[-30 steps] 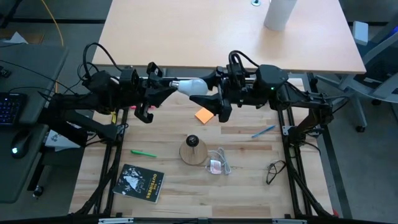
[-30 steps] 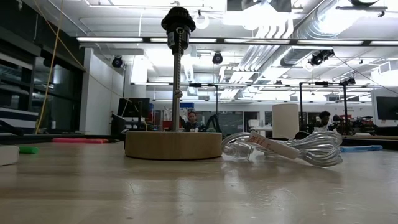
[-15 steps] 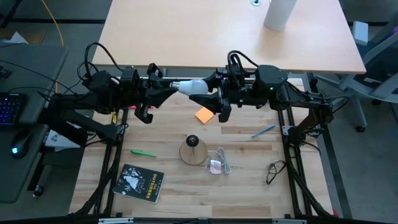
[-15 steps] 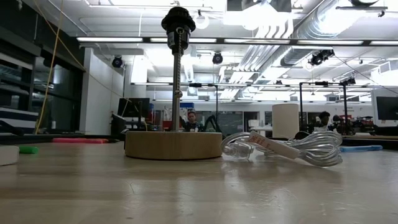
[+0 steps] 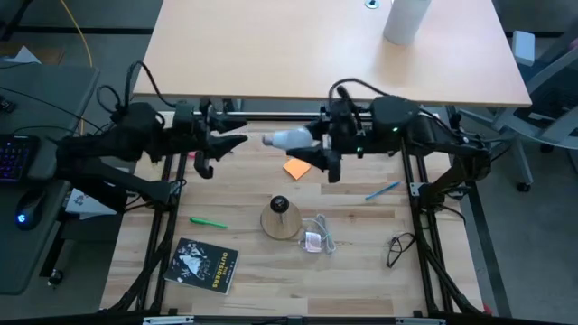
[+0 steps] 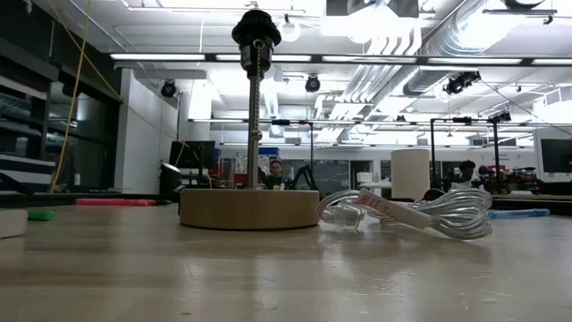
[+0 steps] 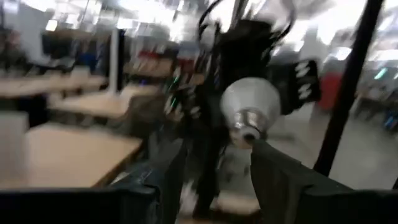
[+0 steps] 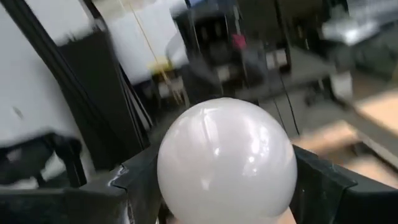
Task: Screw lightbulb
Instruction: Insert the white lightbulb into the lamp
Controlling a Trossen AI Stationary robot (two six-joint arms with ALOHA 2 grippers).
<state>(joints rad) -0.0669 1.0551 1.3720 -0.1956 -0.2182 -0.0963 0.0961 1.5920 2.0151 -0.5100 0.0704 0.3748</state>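
The lightbulb (image 5: 283, 138), a white frosted globe with a silver threaded base, hangs in the air over the table's far part. My right gripper (image 5: 312, 140) is shut on its globe (image 8: 227, 162). My left gripper (image 5: 233, 143) stands open a short way to the bulb's left and touches nothing. In the left wrist view the bulb's base (image 7: 247, 130) faces my left gripper (image 7: 217, 180). The tan wooden lamp base (image 5: 280, 219) rests flat on the table, its black socket (image 6: 256, 27) on an upright rod. My right gripper pinches the bulb's globe (image 8: 186, 186) between its two fingers (image 8: 134, 180), one on either side. It comes in level from the table's right. The bulb lies level and clear of the table, with its threaded base (image 5: 268, 139) pointing at the left gripper.
On the table lie an orange note (image 5: 295, 168), a blue pen (image 5: 383, 190), a green pen (image 5: 209, 221), a black booklet (image 5: 206, 264), a clear packet with a cord (image 5: 316, 236) and glasses (image 5: 397, 248). A white cylinder (image 5: 404, 20) stands on the far desk.
My left gripper has opened, let go of the bulb's threaded base and drawn back toward the table's left edge. The bulb stays in my right gripper, which has carried it a little toward the near edge and tipped.
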